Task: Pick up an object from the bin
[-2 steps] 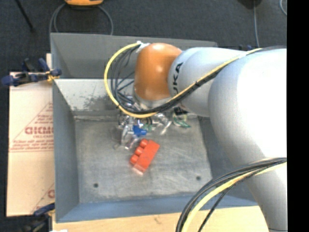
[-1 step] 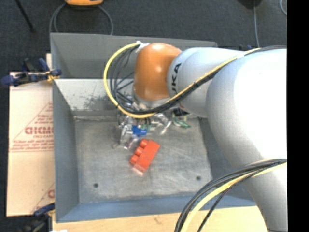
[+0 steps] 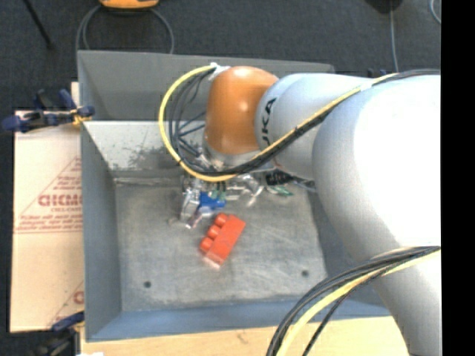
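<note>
A red toy brick point(image 3: 221, 239) with studs on top lies on the bin floor near the middle, turned at an angle. My gripper point(image 3: 194, 208) hangs low just up and left of it, under the orange wrist cover, its metal fingertips close to the floor. A small blue piece point(image 3: 210, 197) sits at the fingers, beside the brick's upper end. A small green thing point(image 3: 280, 190) peeks out under the arm to the right.
The arm comes in from the right and covers the bin's right side and back. Bare grey floor lies left of and in front of the red brick, up to the bin's left and near walls.
</note>
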`<action>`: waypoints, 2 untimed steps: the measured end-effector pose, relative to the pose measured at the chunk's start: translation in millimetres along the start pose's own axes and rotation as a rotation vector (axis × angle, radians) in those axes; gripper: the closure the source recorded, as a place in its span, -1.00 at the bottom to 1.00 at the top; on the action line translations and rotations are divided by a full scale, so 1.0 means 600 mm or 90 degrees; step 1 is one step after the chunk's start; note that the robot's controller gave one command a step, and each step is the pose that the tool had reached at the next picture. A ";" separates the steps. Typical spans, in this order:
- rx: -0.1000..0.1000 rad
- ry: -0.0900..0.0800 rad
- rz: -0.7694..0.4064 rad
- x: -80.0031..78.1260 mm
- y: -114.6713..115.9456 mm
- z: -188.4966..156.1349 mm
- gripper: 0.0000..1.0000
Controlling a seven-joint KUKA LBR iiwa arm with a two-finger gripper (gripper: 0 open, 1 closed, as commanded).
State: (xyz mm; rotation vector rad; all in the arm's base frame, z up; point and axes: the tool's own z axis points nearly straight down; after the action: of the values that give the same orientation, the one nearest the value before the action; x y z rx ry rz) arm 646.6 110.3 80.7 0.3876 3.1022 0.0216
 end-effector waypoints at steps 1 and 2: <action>-0.001 0.000 0.054 0.001 0.004 0.000 -1.00; 0.002 -0.003 0.057 -0.003 -0.001 -0.002 1.00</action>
State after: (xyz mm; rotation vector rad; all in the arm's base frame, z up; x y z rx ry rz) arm 648.1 109.6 82.0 0.5259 3.0788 0.0178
